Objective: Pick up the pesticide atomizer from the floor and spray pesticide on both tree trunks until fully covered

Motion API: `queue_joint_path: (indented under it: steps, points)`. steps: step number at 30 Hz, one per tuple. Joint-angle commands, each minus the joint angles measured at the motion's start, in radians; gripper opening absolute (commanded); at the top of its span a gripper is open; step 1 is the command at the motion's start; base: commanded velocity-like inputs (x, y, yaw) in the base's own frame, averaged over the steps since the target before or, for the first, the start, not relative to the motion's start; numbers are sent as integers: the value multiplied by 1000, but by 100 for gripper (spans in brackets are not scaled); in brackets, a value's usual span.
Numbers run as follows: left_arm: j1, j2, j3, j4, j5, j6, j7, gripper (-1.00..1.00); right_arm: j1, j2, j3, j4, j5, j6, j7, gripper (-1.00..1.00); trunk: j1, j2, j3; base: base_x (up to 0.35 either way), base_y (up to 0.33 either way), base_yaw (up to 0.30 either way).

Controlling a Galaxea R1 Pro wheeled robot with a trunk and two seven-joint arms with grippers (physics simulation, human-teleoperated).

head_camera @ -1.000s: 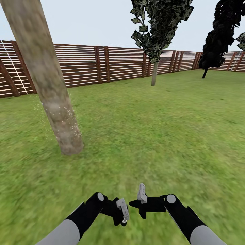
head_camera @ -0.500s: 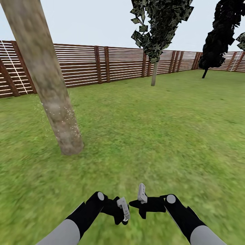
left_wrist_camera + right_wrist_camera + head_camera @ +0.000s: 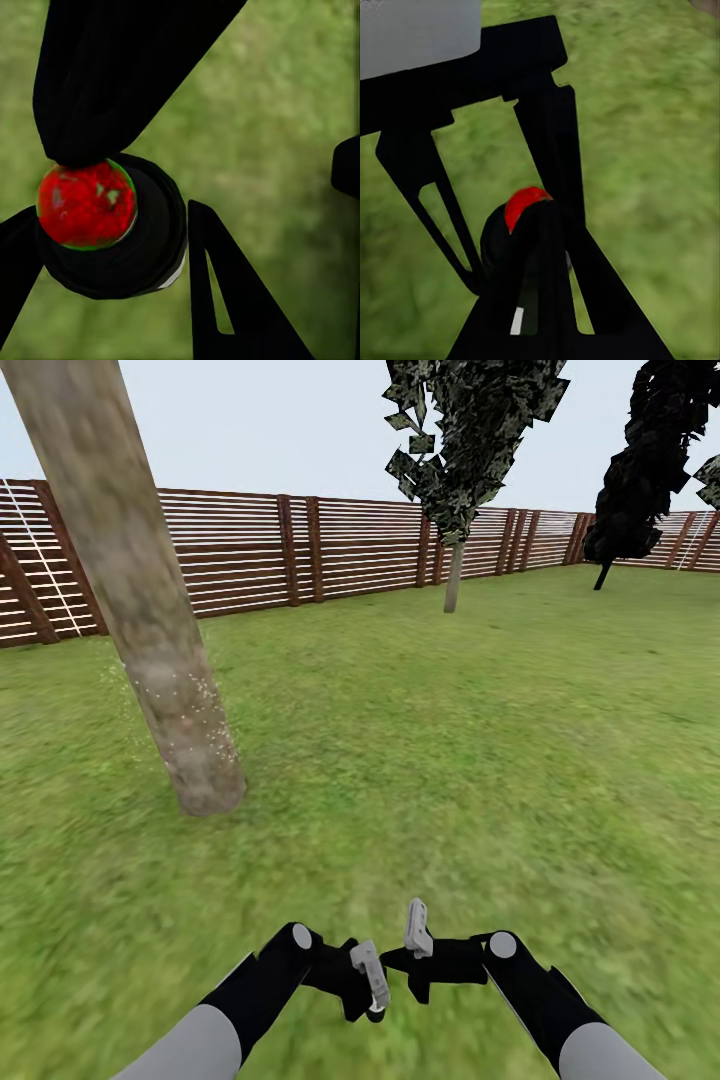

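Note:
In the garden, one thick grey-tan tree trunk [image 3: 150,630] leans at the left of the head view, with pale pesticide specks [image 3: 185,705] on its lower part. The pesticide atomizer [image 3: 90,204] is a black cylinder with a red cap. In the right wrist view its red cap is just at the close-set fingers of my right gripper [image 3: 405,965]. My left gripper [image 3: 372,985] is holding it. In the left wrist view its fingers [image 3: 225,300] are on either side of the atomizer. Both grippers hang low over the grass, well short of the trunk.
Green lawn [image 3: 450,740] stretches ahead to a brown slatted fence [image 3: 240,555]. A thin-stemmed dark tree [image 3: 455,575] stands at the back centre and another [image 3: 620,530] at the back right.
My left gripper has crept a little to the right, closer to the right gripper, carrying the atomizer with it. The right arm, the trunk and the view are unchanged.

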Motion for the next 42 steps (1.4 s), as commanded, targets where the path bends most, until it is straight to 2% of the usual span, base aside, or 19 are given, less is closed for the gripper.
queue_joint_path:
  steps: [1, 12, 15, 17, 18, 19, 22, 24, 26, 27, 28, 29, 31, 33, 34, 36, 39, 40, 42]
  points:
    - [0, 0, 0, 0, 0, 0, 1, -100, 0, 0, 0, 0, 0, 0, 0, -100, 0, 0, 0, 0, 0, 0]
    - [12, 20, -4, 19, -11, 5, 9, -100, 0, 0, 0, 0, 0, 0, 0, -100, 0, 0, 0, 0, 0, 0]
    - [12, 66, -5, 21, -11, 6, 9, -100, 0, 0, 1, 0, 0, 0, 0, -100, 0, 0, 0, 0, 0, 0]
    - [14, 124, -5, 22, -11, 6, 10, -100, 1, 0, 1, 1, 1, 0, 0, -100, 0, 0, 0, 0, 0, 0]
    - [15, 147, -6, 28, -11, 6, 10, -100, 1, 0, 1, 1, 1, 0, 0, 100, 0, 0, 0, 0, 0, 0]
    - [15, 183, -5, 43, -10, 6, 10, -100, 0, -1, 0, 4, 1, 0, 0, 100, 0, 0, 0, 0, 0, 0]
    - [17, 219, 9, 55, -5, 6, 59, -100, 1, -1, -2, 10, 0, -2, -5, 100, 0, 0, 0, 0, 0, 0]
    - [18, 222, 56, 126, 24, -1, 235, -100, 4, -5, -4, 44, 0, -5, -36, 100, 0, 0, 0, 0, 0, 0]
    - [18, 217, 123, 224, 119, -26, 401, -100, 5, -5, -8, 154, -4, -12, -213, 100, 0, 0, 0, 0, 0, 0]
    - [19, 218, 146, 293, 221, -108, 502, -100, 6, -3, -17, 249, -15, -37, -418, 100, 0, 0, 0, 0, 0, 0]
    - [32, 221, 157, 365, 337, -220, 614, -100, 6, -1, -53, 317, -62, -102, -617, 100, 0, 0, 0, 0, 0, 0]
    - [46, 222, 161, 391, 391, -272, 669, -100, 7, -1, -74, 345, -97, -139, -692, 100, 0, 0, 0, 0, 0, 0]
    - [128, 226, 167, 424, 531, -421, 823, -100, 11, -1, -109, 444, -220, -258, -841, 100, 0, 0, 0, 0, 0, 0]
    - [212, 227, 169, 438, 608, -575, 903, -100, 23, -5, -120, 576, -290, -428, -965, 100, 0, 0, 0, 0, 0, 0]
    - [243, 227, 170, 441, 629, -621, 932, -100, 45, -6, -122, 623, -302, -519, -1039, 100, 0, 0, 0, 0, 0, 0]
    - [265, 226, 171, 447, 664, -647, 969, -100, 93, -4, -122, 651, -309, -613, -1096, 100, 0, 0, 0, 0, 0, 0]
    - [301, 227, 170, 458, 859, -697, 1006, -100, 163, 1, -121, 657, -312, -667, -1115, 100, 0, 0, 0, 0, 0, 0]
    - [306, 230, 170, 459, 899, -722, 1008, -100, 168, 9, -121, 659, -310, -671, -1115, 100, 0, 0, 0, 0, 0, 0]
    - [308, 233, 170, 460, 915, -732, 1009, -100, 170, 19, -121, 661, -308, -672, -1114, 100, 0, 0, 0, 0, 0, 0]
